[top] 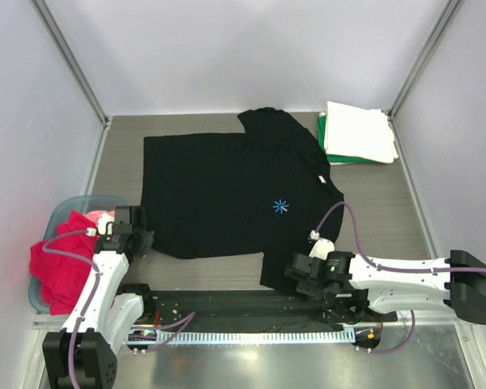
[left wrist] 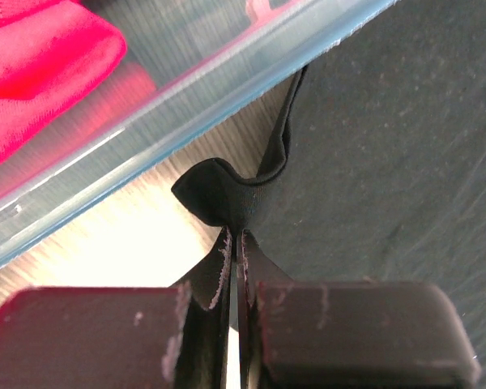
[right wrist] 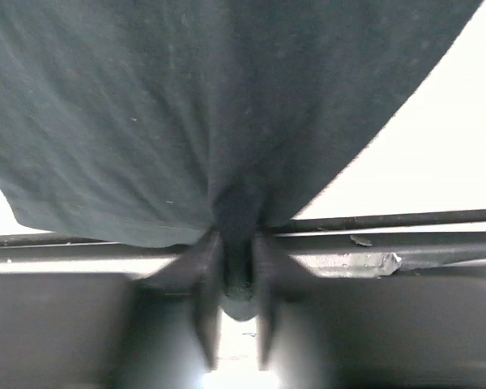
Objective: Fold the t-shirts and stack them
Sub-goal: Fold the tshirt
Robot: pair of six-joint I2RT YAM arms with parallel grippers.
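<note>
At the near left corner of the black t-shirt [top: 227, 194], the left gripper [left wrist: 235, 239] is clamped tight on a thin fold of the hem, with the cloth rising in a small loop just above its fingertips. Just beside that pinch runs the wall of the pale blue tub [left wrist: 227, 89], which holds a red t-shirt [top: 61, 267] and something pink [top: 97, 217]. Across the near hem, the right gripper [right wrist: 236, 243] grasps a bunched pucker of the same shirt, right over the metal rail [right wrist: 389, 220] at the table's near edge; that view is blurred. The shirt lies flat on the table [top: 389, 211], its blue star print [top: 280, 206] facing up. Risks, as I judge them: the left hold is shallow and could slip once the hem is lifted, the hem could catch on the tub wall, and the right side's lumpy hold could skew the fold or snag on the rail. Only the wrist cameras show cloth between the fingers; from overhead the grippers hide it. Only the overhead camera shows the whole shirt and, at the far right, a folded white t-shirt [top: 358, 130] stacked on a green t-shirt [top: 344, 158].
</note>
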